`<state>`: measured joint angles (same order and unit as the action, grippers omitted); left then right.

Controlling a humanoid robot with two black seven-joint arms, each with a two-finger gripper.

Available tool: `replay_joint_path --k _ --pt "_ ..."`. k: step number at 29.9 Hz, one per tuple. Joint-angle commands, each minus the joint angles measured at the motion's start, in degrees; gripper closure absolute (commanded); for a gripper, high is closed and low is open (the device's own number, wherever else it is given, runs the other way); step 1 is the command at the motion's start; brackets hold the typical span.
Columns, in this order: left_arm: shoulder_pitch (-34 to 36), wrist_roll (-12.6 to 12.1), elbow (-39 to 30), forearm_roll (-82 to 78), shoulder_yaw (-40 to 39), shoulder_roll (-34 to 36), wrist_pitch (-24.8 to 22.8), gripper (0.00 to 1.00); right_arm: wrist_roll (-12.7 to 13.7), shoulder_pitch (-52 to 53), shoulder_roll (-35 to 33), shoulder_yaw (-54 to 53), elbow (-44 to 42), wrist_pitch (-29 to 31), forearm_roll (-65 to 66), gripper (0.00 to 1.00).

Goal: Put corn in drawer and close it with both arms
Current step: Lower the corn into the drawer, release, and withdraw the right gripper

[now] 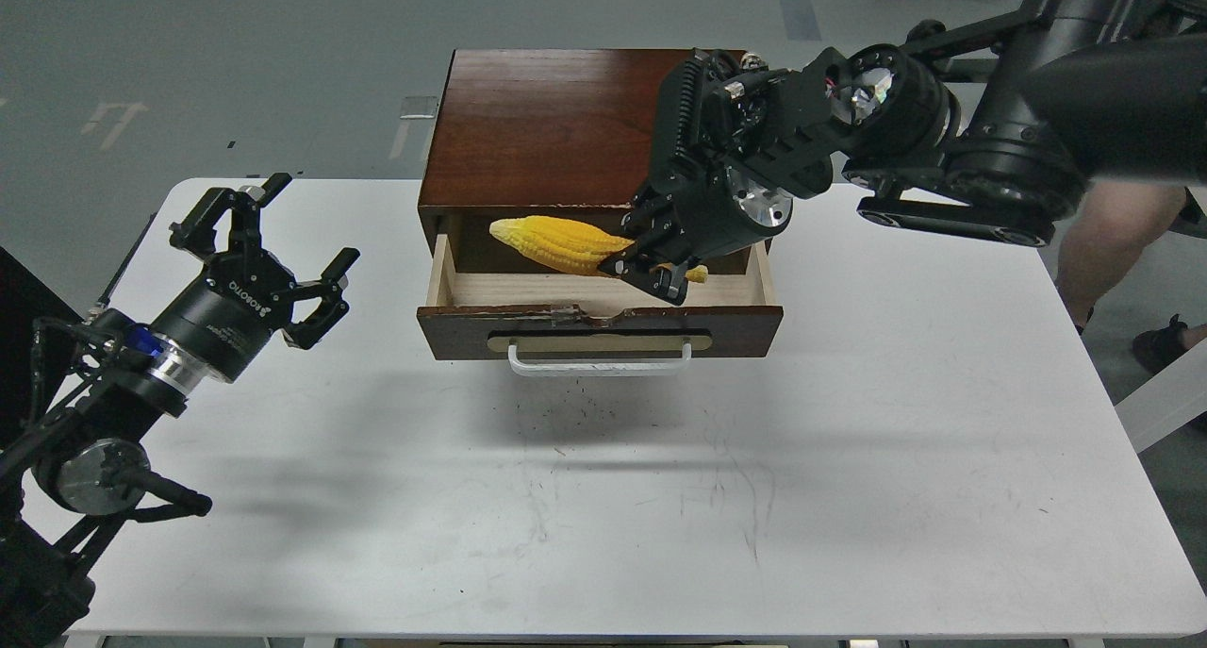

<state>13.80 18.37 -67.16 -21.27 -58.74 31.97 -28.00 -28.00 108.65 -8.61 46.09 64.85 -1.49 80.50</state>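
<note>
Holding bumpy yellow corn (566, 243) by its thick end: right gripper (653, 263) | over open pale-wood drawer (603, 294) | left gripper (269, 252): jaws wide, empty | white table (849, 440)

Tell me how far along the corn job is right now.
Done: the drawer is pulled open. In hand: the right hand grips the corn at its thick end, over the open drawer, not yet released. Left: let the corn go inside, withdraw, then push the drawer shut with both arms; the left hand is open and empty, off to the drawer's left.
</note>
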Motion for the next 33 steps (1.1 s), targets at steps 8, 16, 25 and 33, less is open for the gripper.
replay_joint_path --k 8,16,25,33 --pt "0.0 0.0 -0.08 0.09 -0.06 0.46 0.0 0.0 0.0 -0.54 -0.97 -0.21 0.27 -0.09 -1.13 0.03" --pt "0.0 0.0 -0.07 0.0 -0.06 0.46 0.0 0.0 0.0 0.34 -4.57 -2.06 1.94 -0.09 -9.3 0.0" --pt "0.71 0.09 0.45 0.17 -0.06 0.73 0.0 0.0 0.0 -1.59 -18.89 -12.16 4.58 0.17 -27.75 0.0" --pt "0.71 0.88 0.98 0.44 -0.85 0.9 0.0 0.0 0.0 -28.46 -32.61 -38.41 6.78 0.08 -45.34 0.0"
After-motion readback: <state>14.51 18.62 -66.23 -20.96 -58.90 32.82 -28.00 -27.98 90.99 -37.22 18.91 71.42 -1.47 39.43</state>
